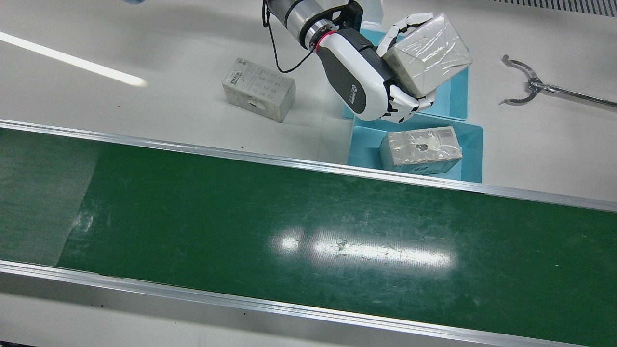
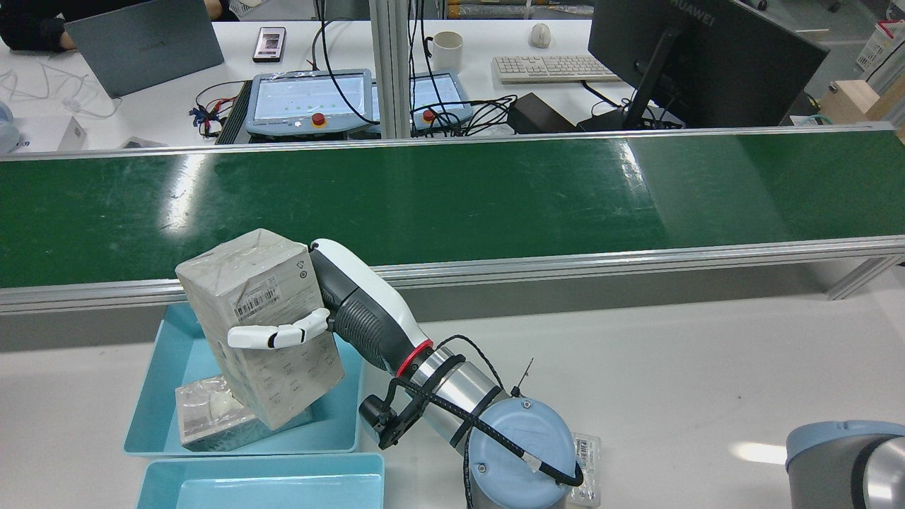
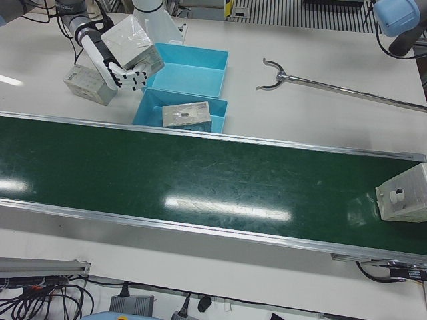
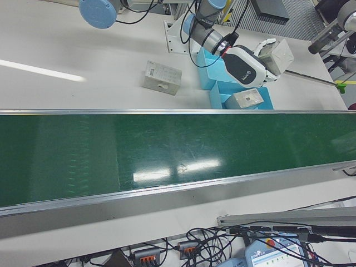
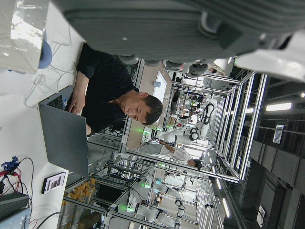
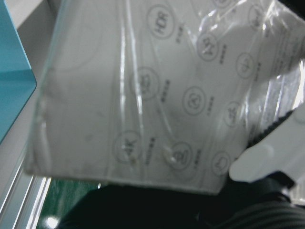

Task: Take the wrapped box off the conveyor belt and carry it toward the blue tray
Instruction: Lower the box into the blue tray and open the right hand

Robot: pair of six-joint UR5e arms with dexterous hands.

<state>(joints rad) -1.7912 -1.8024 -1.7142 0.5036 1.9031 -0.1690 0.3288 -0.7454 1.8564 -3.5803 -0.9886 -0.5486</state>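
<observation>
Right hand (image 1: 366,82) clasps the wrapped box (image 1: 429,53), fingers closed round it, tilted, with the blue tray (image 2: 159,396) beneath the hand. Left hand is empty; whether it is open or closed cannot be told.

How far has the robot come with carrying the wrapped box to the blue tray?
Done: the wrapped box is off the conveyor belt. In hand: the right hand holds it tilted, fingers across it, above the blue trays. Left: little carrying, if any; which tray lies beneath is unclear.

Box on belt (image 3: 404,195) cut by left-front view's edge; box behind arm base (image 2: 585,459) mostly hidden; right hand view blurred.
</observation>
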